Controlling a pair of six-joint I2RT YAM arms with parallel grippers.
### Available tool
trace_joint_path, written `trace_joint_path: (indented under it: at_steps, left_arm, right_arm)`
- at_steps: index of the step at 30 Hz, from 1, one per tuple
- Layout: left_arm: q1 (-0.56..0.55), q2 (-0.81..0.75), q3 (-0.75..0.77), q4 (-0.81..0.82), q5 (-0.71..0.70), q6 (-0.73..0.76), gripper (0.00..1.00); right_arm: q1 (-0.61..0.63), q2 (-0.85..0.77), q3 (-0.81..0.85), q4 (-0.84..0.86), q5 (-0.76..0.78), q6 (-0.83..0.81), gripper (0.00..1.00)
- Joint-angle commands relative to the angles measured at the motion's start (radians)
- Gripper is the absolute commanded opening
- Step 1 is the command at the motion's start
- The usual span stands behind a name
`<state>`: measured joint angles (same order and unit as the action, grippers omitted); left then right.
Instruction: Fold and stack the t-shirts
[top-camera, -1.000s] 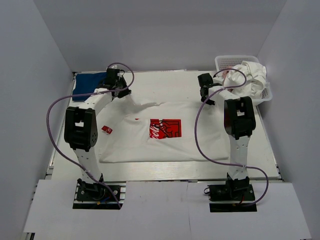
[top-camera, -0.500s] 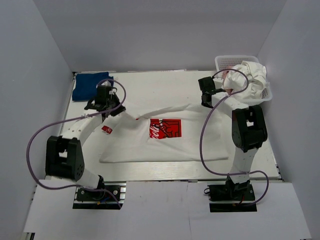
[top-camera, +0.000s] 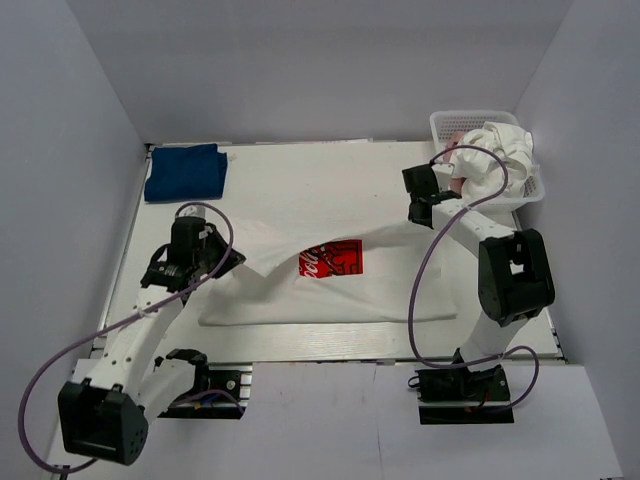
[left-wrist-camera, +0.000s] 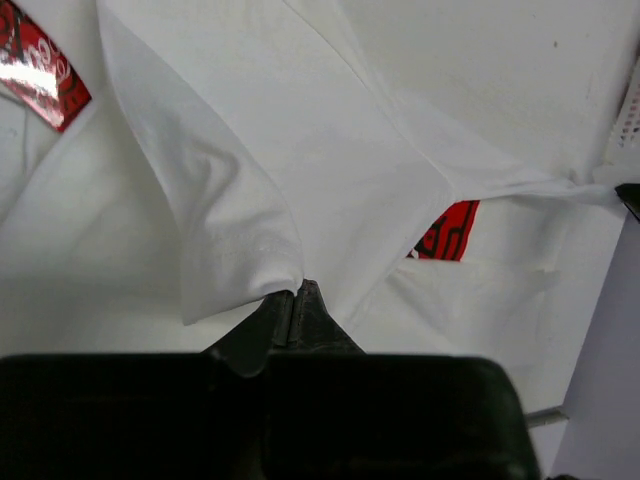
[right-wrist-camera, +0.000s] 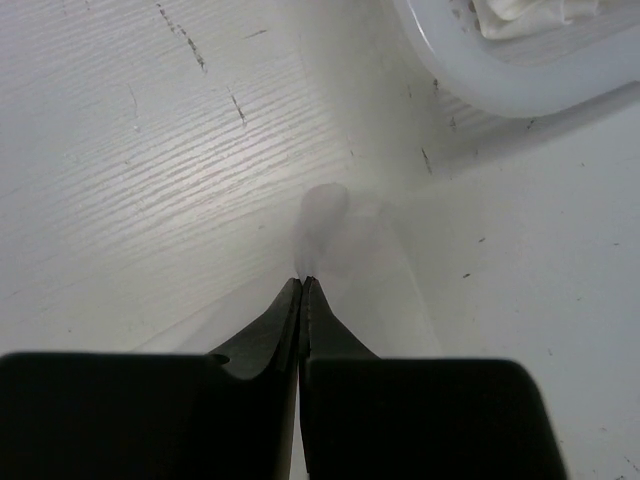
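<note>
From above only: left gripper (top-camera: 232, 262) and right gripper (top-camera: 418, 216) both clamped on the far edge of the white Coca-Cola t-shirt (top-camera: 330, 295). That edge raised off the table (top-camera: 320, 180) as a taut ridge between them, draped over the top of the red print (top-camera: 332, 260).

From the left wrist only: fingertips (left-wrist-camera: 297, 292) pressed together on a corner of white cloth. Folded layer hanging just ahead, sliver of red print ahead to the right, small red label (left-wrist-camera: 40, 70) ahead to the left.

From the right wrist only: jaws closed to a thin line on a blurred wisp of white cloth, bare table beneath, basket (right-wrist-camera: 500, 90) rim ahead and to the right.

Edges and room: dark blue t-shirt (top-camera: 186, 172) folded flat, well beyond the left gripper, by the far left corner. Basket just beyond the right gripper, with a crumpled white t-shirt (top-camera: 503, 150) and a trace of pink cloth (top-camera: 456, 140). Open table beyond the ridge to the back wall. Near hem of the shirt close to the table's near edge.
</note>
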<state>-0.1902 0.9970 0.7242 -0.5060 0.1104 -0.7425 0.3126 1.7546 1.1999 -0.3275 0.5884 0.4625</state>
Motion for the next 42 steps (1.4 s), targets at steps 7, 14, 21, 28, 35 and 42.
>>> trace_joint_path:
  at_steps: [7, 14, 21, 28, 35, 42]
  left_arm:
    - [-0.003, -0.230, -0.147, -0.147, 0.104, -0.075, 0.00]
    - [-0.003, -0.270, -0.249, -0.216, 0.160, -0.106, 0.61]
    - [-0.003, -0.270, -0.175, -0.282, 0.091, -0.086, 1.00]
    - [-0.003, -0.126, -0.071, -0.085, 0.037, -0.023, 1.00]
    - [-0.003, 0.167, -0.042, 0.176, 0.089, 0.008, 1.00]
    - [-0.003, 0.561, 0.081, 0.290, 0.075, 0.017, 1.00]
  right_arm:
    - [0.010, -0.118, -0.100, 0.065, 0.001, -0.007, 0.00]
    - [0.014, -0.155, -0.220, 0.042, 0.016, 0.091, 0.09]
    - [0.010, -0.318, -0.390, -0.080, 0.076, 0.263, 0.62]
    - [0.014, -0.428, -0.389, -0.082, 0.127, 0.243, 0.79]
    - [0.023, -0.328, -0.336, 0.232, -0.297, -0.056, 0.90]
    - [0.051, -0.118, -0.313, 0.301, -0.464, -0.078, 0.90]
